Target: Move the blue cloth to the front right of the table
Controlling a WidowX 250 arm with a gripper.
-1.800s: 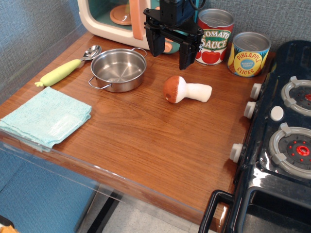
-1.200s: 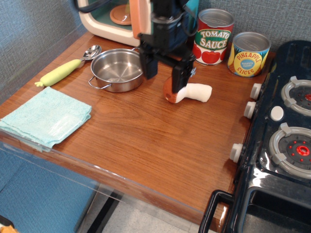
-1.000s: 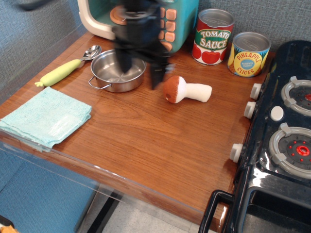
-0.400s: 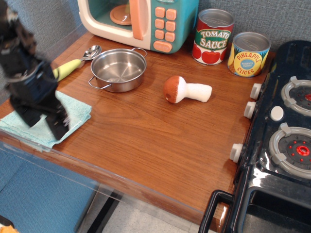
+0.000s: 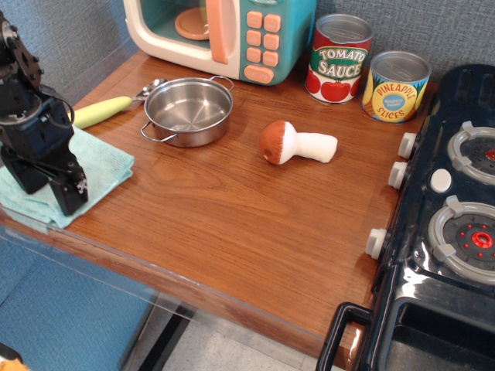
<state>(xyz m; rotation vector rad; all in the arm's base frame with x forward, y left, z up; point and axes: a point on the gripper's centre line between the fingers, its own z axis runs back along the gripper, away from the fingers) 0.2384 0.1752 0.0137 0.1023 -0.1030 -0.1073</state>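
The blue cloth (image 5: 104, 162), a pale aqua towel, lies flat at the front left corner of the wooden table (image 5: 232, 216). My black gripper (image 5: 50, 188) stands low over the cloth's left part and hides much of it. Its two fingers are spread apart and their tips reach down to the cloth near the table's front edge. I cannot tell whether the tips press into the fabric. The cloth's right edge looks slightly bunched.
A steel pot (image 5: 188, 110) and a yellow-handled spoon (image 5: 104, 110) lie just behind the cloth. A toy mushroom (image 5: 298, 144) lies mid-table. A toy microwave (image 5: 224, 35) and two cans (image 5: 338, 58) stand at the back. A black toy stove (image 5: 448, 224) borders the right side.
The gripper travelled from the back of the table, past the pot, to the front left and came down over the cloth. The cloth's right corner has shifted slightly left.
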